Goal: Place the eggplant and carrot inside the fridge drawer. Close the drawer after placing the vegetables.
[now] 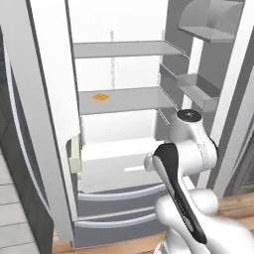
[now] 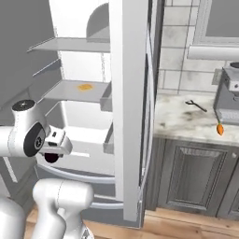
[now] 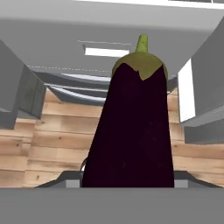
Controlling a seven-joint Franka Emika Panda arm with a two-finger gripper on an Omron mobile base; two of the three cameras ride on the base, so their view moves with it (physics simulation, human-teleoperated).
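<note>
I am looking along the gripper [image 3: 127,181] in the hand view, and the eggplant [image 3: 131,131] is sitting clamped between its fingers, stem and green cap pointing away from the hand. The fingertips are showing on either side of its dark purple body, and I am reading the grip from the way it is rising straight out of the hand. In the right base view I am seeing a small dark shape [image 2: 51,158] hanging just under the hand, which I am taking to be the same eggplant, though it is too small to be sure.

The hand is hovering in front of the open fridge [image 1: 119,74], at the height of the fridge drawer [image 1: 116,166]. From the left base view the drawer is showing as a wide white box with a small recessed handle [image 1: 135,168] on its front panel; I cannot tell how far out it is standing. Beyond the eggplant, the hand view is showing that same white front and handle [image 3: 107,52], with the wooden floor [image 3: 48,148] below.

The carrot [image 2: 220,129] is lying well apart on the marble counter [image 2: 182,116] to the right of the fridge, near its front edge, with a thin grey utensil [image 2: 196,106] farther back. A flat orange square [image 1: 100,97] is resting on the middle fridge shelf [image 1: 129,99].
</note>
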